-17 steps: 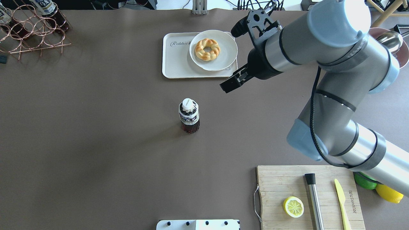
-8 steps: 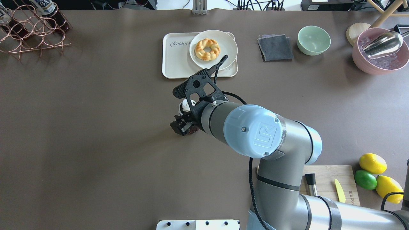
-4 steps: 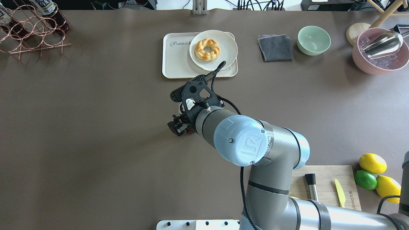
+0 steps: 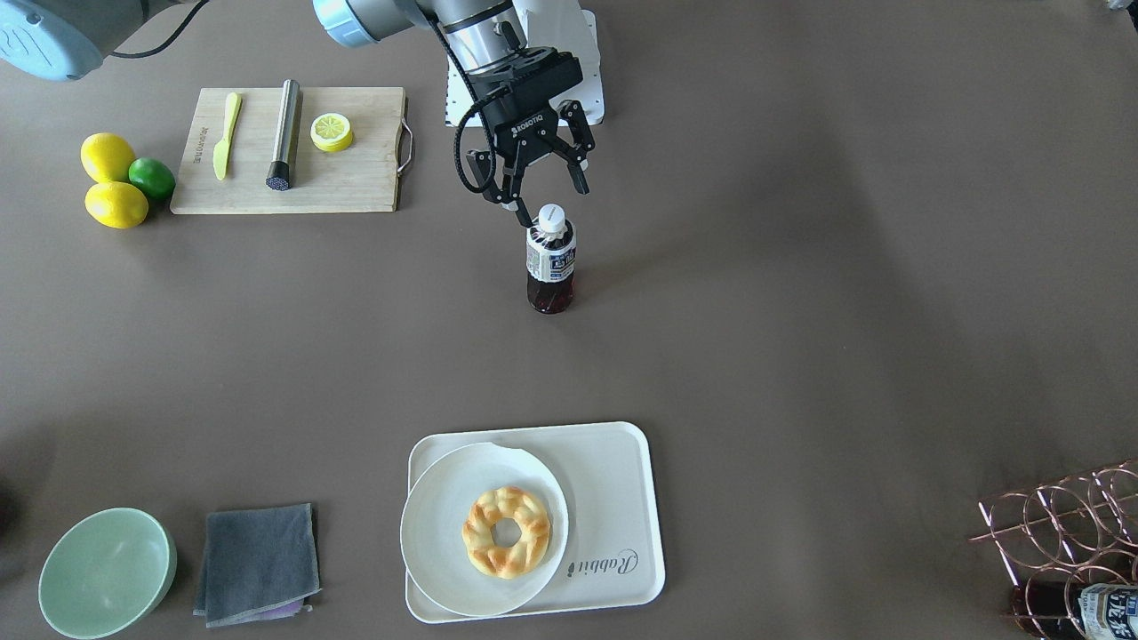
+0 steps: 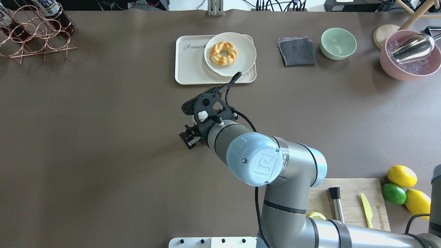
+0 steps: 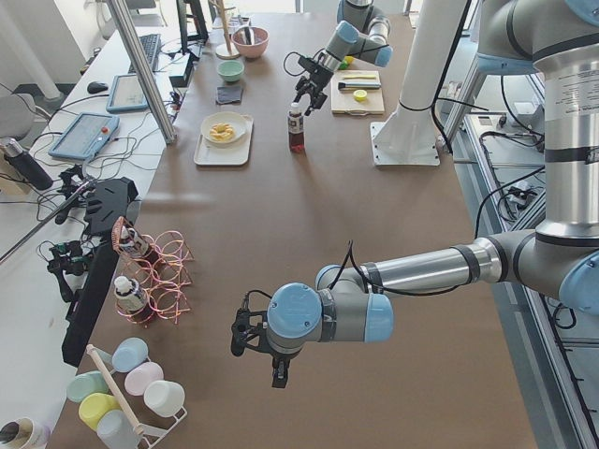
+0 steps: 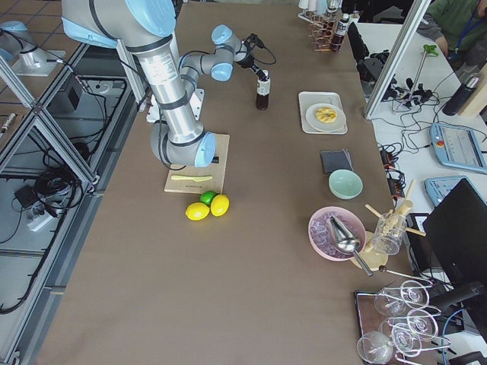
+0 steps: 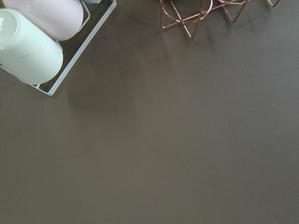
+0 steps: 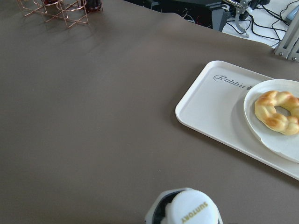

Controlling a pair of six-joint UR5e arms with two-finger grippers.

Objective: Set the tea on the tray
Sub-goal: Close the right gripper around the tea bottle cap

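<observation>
— Tea (image 4: 551,262) where, measured from the tray (image 4: 622,498)?
— Well apart from tray, on the robot's side, upright.
— Right gripper (image 4: 550,196)?
— Spread wide, hovering by the white cap (image 4: 552,216), gripping nothing.
— Handling?
— Probably light, stiff but slick plastic, tall and narrow. Best taken around the labelled body, not the cap. Dark liquid inside: keep level.

Brown table (image 4: 800,311) with tea (image 4: 551,267), tray (image 4: 618,498), cutting board (image 4: 356,178), lemons (image 4: 116,204), cloth (image 4: 258,551), bowl (image 4: 102,573), wire rack (image 4: 1058,516).
</observation>
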